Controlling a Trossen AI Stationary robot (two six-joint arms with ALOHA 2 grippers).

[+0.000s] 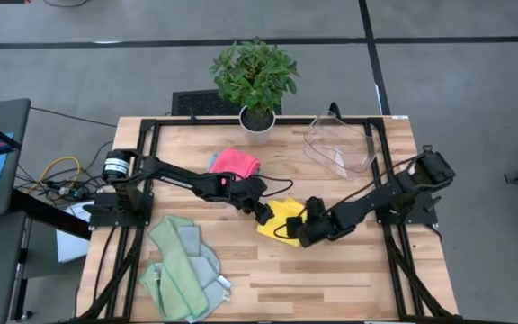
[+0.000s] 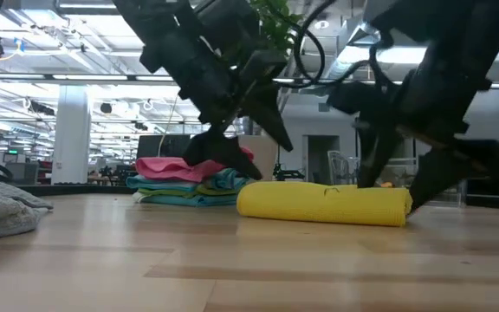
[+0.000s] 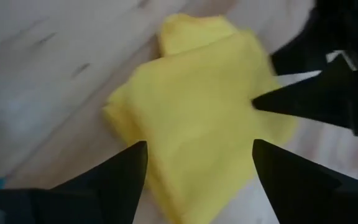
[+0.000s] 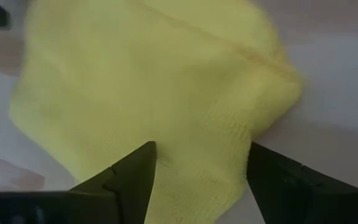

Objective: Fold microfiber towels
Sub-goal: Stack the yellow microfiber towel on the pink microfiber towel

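Between both spread grippers, the folded yellow towel (image 1: 281,221) lies flat, long axis crosswise.

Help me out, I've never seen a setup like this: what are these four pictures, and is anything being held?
Two dark robot arms work at a wooden table. One picture looks straight down, one looks level across the tabletop, and two come from cameras on the arms' wrists. The left gripper and right gripper stand on either side of a folded yellow towel, both open, holding nothing. Behind it lies a pile of folded towels, pink on top. Unfolded green towels wait at the near left. A potted plant and a clear plastic bin stand at the far edge.
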